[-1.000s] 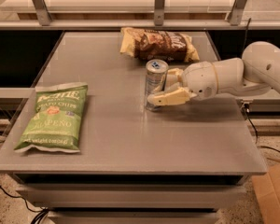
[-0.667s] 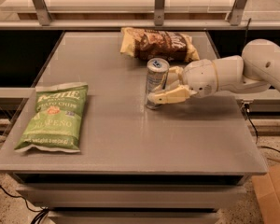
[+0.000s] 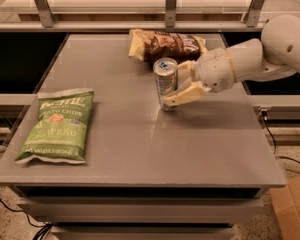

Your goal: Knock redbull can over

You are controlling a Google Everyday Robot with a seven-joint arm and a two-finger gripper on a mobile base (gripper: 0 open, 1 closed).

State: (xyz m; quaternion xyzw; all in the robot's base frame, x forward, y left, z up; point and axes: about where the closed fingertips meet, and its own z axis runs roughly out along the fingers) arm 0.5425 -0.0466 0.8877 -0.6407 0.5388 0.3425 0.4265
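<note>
arm (image 3: 270, 59): in from right | gripper (image 3: 176, 84): low, pointing left | fingers (image 3: 187, 95): spread

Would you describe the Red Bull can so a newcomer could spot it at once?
On the grey table, look just in front of the brown chip bag. The slim silver-and-blue metal can stands upright at the white gripper, the only tall cylinder.

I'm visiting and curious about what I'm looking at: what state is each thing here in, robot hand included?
Drink can: standing upright, not knocked over.
Gripper: open, at the can's right side, fingers straddling it.
Green chip bag: lying flat, front left.
Brown chip bag: lying flat at the far edge.
</note>
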